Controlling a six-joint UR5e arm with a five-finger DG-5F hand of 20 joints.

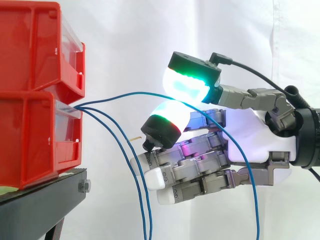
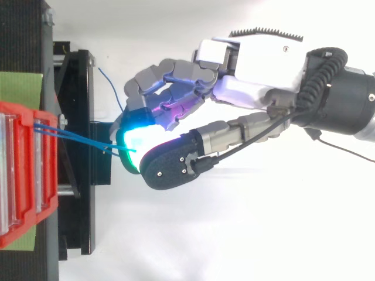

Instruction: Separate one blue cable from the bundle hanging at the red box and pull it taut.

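Three thin blue cables leave the front of the lower red bin (image 1: 30,145). One blue cable (image 1: 131,93) arcs slackly to the right into my hand (image 1: 255,145), which comes in from the right. It passes between the thumb's green-cyan pad (image 1: 186,86) and a cyan-tipped finger (image 1: 167,122), which meet on it, then drops past the palm. The other two cables (image 1: 127,150) hang down in front of the lower, white-tipped fingers, which are curled. From above, the cables (image 2: 76,139) run from the bin (image 2: 23,175) to the glowing pads of the hand (image 2: 258,64).
Two red bins are stacked on a black stand (image 1: 45,197) at the left, its frame (image 2: 79,117) just left of the fingertips. A green sheet (image 2: 20,88) lies on the stand beside the bins. A white curtain is behind.
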